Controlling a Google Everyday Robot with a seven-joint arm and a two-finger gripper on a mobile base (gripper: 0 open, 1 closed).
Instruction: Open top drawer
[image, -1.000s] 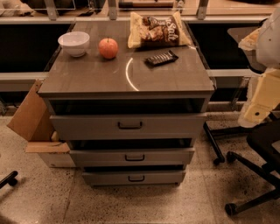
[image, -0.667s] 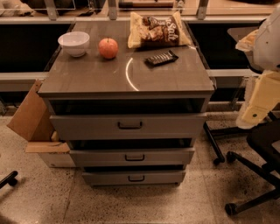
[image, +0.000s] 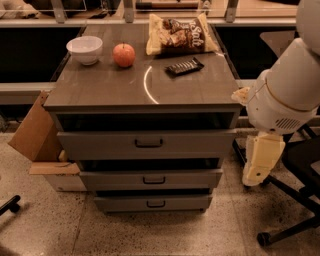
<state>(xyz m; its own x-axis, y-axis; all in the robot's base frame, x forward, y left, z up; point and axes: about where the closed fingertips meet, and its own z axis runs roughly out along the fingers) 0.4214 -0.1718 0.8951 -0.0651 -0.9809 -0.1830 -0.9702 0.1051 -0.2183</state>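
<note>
Tool (image: 262, 162) hangs right of the cabinet, pointing down at the floor, level with the drawer fronts and well apart from them; it is wide open. Arm (image: 285, 95) above it bends at a bulky white joint just beside the worktop's (image: 110, 85) right edge. Top drawer (image: 100, 145) sits directly under the worktop, front toward us, pull (image: 148, 143) at centre untouched. We judge it shut: nothing done yet; reach, grasp and pull all remain. On the worktop, far side: bowl (image: 85, 49), apple (image: 124, 54), chip bag (image: 181, 34), dark bar (image: 184, 66).
</note>
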